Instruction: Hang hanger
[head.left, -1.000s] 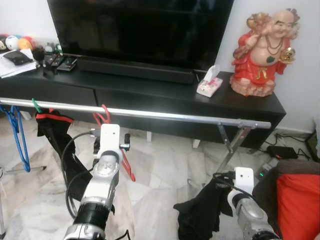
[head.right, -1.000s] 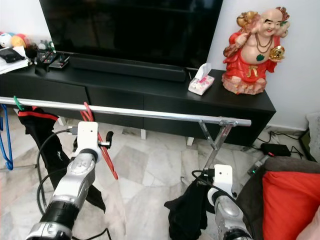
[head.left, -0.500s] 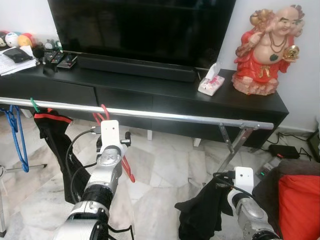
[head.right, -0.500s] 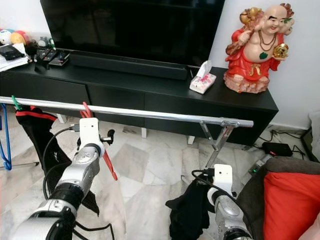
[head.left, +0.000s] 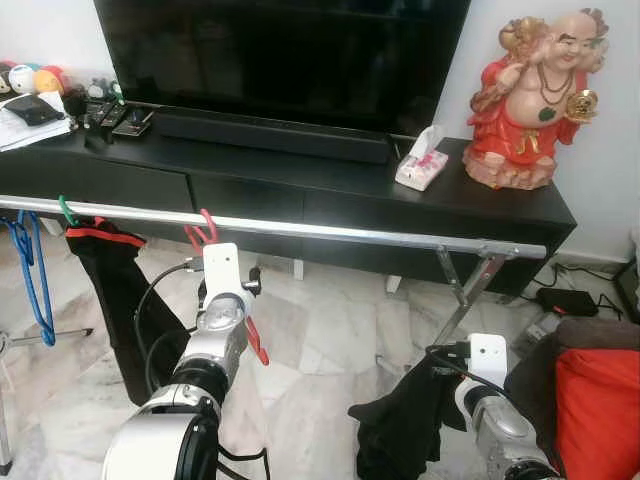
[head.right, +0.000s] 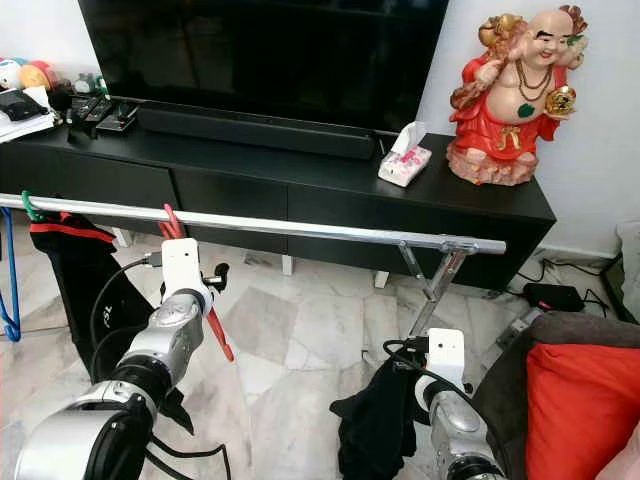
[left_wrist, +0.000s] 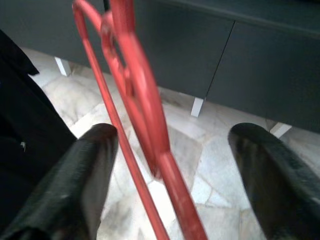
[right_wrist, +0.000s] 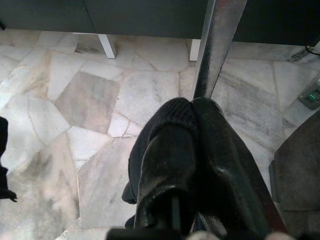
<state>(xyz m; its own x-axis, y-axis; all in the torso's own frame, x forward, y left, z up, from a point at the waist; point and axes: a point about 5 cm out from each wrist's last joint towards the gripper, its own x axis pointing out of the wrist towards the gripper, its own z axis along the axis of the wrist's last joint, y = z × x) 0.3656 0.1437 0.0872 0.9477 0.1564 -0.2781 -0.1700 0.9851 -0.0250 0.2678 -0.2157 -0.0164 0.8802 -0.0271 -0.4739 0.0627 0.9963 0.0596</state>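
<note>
Two arms showing. Left arm reaching up and forward toward silver rail (head.left: 300, 229), left gripper (left_wrist: 172, 150) pointing at red hanger (head.left: 205, 233), fingers (left_wrist: 87, 170) spreading wide on either side of hanger's lower bar, not touching it. Red hanger hooking over rail, hanging between black garment (head.left: 110, 280) and rail's support leg. Right arm sitting low, right gripper (right_wrist: 192, 120) pressing fingers together on black cloth (head.left: 400, 430) drooping to marble floor. Blue hanger (head.left: 30, 270) dangling at rail's far left.
</note>
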